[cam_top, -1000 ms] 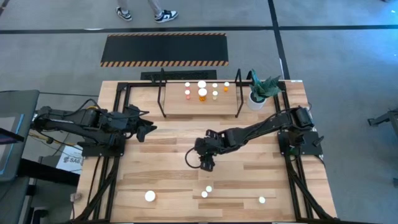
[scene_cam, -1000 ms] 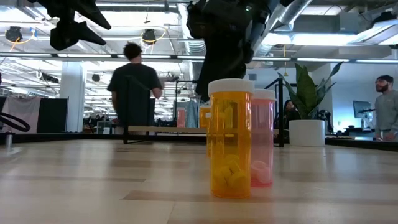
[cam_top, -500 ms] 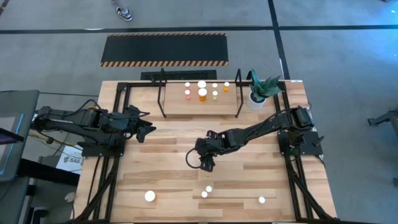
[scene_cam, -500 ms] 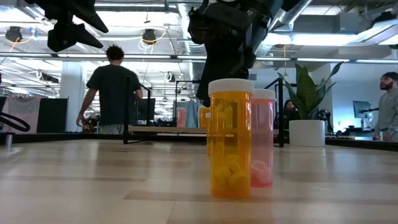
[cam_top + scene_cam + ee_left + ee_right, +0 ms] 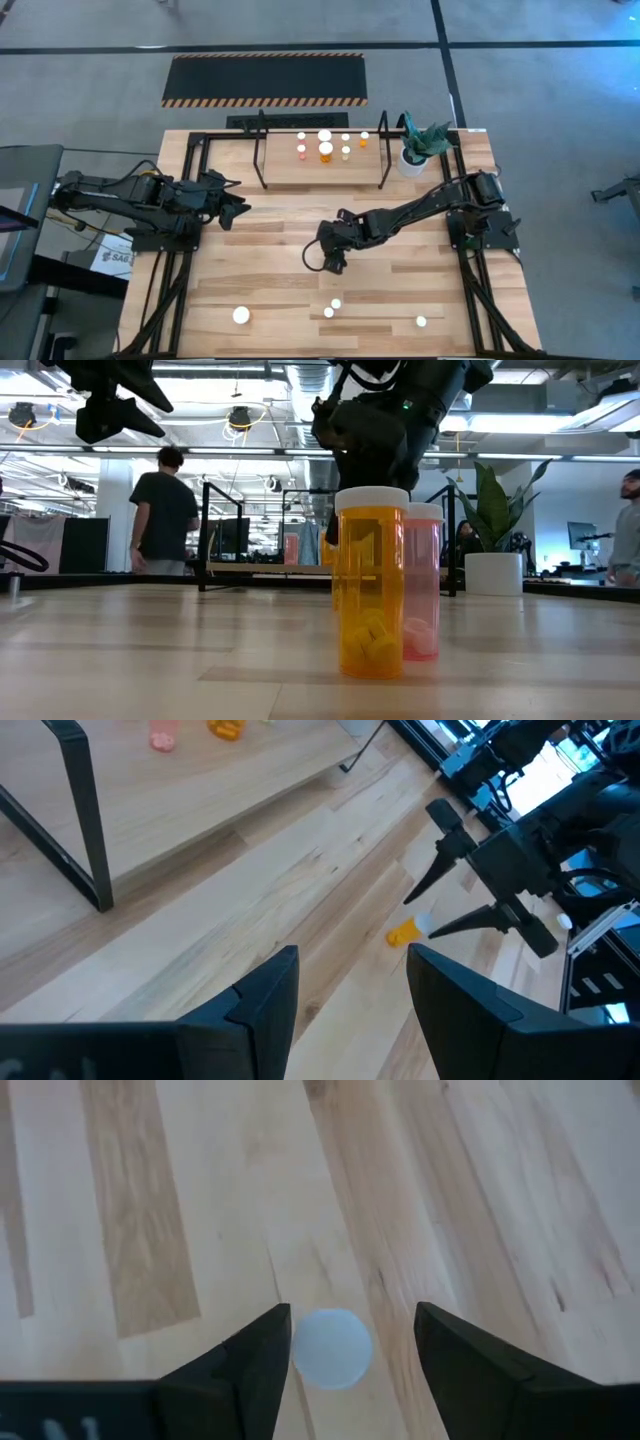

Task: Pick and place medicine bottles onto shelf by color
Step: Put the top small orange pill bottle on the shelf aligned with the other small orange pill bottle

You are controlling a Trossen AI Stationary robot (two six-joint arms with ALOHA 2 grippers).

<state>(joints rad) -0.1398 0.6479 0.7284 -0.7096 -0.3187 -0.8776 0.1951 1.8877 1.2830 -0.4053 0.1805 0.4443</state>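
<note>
A small orange medicine bottle with a white cap stands upright mid-table. My right gripper hangs over it, open. Its fingers stand on either side of the cap, and I see no touch. My left gripper waits open and empty over the table's left side. The shelf stands at the far edge with several bottles upright on it. An orange bottle and a pinkish one stand near the front edge.
More white-capped bottles stand near the front edge. A white pot with a green plant sits right of the shelf. A black rod frame runs along the table's sides. People move in the room beyond.
My right gripper has sunk a little toward the table over the orange bottle, rolling slightly. A person in the room behind has walked toward the left.
</note>
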